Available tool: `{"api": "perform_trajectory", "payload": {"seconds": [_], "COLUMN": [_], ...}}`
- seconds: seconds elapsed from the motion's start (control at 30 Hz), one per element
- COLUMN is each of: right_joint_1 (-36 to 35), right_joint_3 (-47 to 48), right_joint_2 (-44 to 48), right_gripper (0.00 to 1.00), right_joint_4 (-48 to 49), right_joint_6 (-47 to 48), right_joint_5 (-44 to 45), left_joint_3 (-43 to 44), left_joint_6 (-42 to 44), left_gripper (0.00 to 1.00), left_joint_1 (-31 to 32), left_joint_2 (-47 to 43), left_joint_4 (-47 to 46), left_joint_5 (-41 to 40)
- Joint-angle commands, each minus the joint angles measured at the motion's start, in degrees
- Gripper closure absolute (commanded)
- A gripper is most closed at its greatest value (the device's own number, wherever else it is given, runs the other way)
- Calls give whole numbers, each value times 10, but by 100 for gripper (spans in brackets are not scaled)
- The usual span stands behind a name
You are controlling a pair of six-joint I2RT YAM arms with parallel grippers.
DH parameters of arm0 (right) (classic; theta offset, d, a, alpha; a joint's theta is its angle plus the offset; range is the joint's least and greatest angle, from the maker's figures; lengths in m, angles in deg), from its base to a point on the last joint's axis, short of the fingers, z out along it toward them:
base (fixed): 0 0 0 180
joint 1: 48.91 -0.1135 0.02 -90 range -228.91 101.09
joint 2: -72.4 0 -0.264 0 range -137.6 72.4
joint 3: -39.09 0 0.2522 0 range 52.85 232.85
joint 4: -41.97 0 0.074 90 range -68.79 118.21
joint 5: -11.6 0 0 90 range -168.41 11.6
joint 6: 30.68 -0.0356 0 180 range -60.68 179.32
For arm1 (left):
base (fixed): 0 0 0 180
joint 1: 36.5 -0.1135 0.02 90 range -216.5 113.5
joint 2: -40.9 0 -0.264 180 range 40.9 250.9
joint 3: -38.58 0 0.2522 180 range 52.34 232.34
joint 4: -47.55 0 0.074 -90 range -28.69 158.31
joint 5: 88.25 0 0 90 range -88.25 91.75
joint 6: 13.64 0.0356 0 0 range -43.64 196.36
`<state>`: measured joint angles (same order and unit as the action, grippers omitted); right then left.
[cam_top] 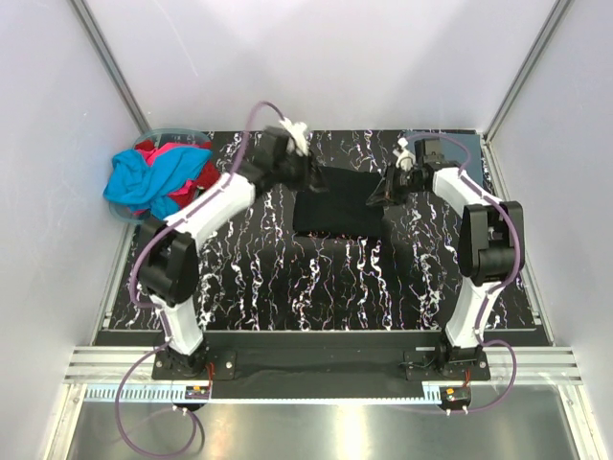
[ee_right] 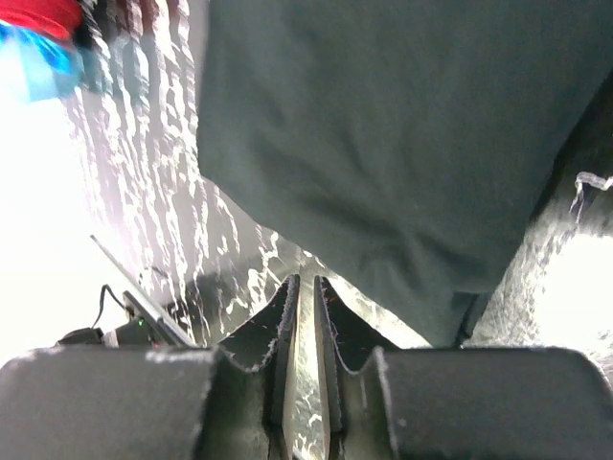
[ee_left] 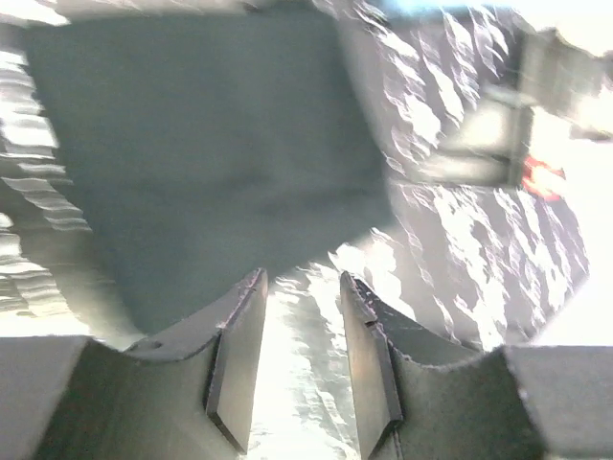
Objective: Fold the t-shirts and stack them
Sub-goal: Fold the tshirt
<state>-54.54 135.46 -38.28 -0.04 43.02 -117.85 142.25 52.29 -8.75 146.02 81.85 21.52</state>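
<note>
Looking soft and light, the black t-shirt (cam_top: 340, 203) suits corner pinches; beside it, left gripper (ee_left: 302, 287) half-open, right gripper (ee_right: 306, 284) barely parted, both empty.

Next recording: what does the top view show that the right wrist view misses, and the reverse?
Only the top view: the left arm and right arm whole, the tub rim at the far left, and a blue-grey shirt in the far right corner. Only the right wrist view: its own fingers close up, a narrow slit between them with nothing in it. Both: the black shirt lying flat on the marbled table, and the cyan and red shirts heaped off to one side.
</note>
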Motion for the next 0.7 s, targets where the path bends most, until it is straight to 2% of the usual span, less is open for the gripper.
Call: {"api": "perform_trajectory", "payload": {"seconds": [0.0,0.1,0.13,0.2,0.3,0.43,0.5,0.53,0.57,0.67], "right_joint_1": [-3,9,11,11,11,11,11,11,11,11], "right_joint_3": [-26,-37,-38,-33,-34,-36,-42,-46,-50,-57], "right_joint_2": [-32,-72,-81,-95,-65,7,25,42,49,71], "right_gripper": [82,83,83,84,84,82,76,62,56,48], "right_joint_4": [14,13,13,12,11,6,0,-1,-4,-4], "right_joint_6": [6,11,12,13,7,-8,-26,-43,-53,-95], "right_joint_5": [-3,12,19,18,13,26,49,82,102,155], "left_joint_3": [-82,-62,-40,-19,-10,5,15,28,34,55], "left_joint_6": [-33,-36,-32,-19,3,21,25,27,29,30], "left_gripper": [58,58,58,58,60,60,59,59,59,58], "left_joint_1": [40,52,52,50,50,49,48,49,47,46], "left_joint_2": [24,104,152,187,188,140,114,109,105,98], "left_joint_4": [-84,-104,-91,-40,2,33,46,50,55,71], "left_joint_5": [28,60,66,47,-10,-47,-54,-56,-55,-47]}}
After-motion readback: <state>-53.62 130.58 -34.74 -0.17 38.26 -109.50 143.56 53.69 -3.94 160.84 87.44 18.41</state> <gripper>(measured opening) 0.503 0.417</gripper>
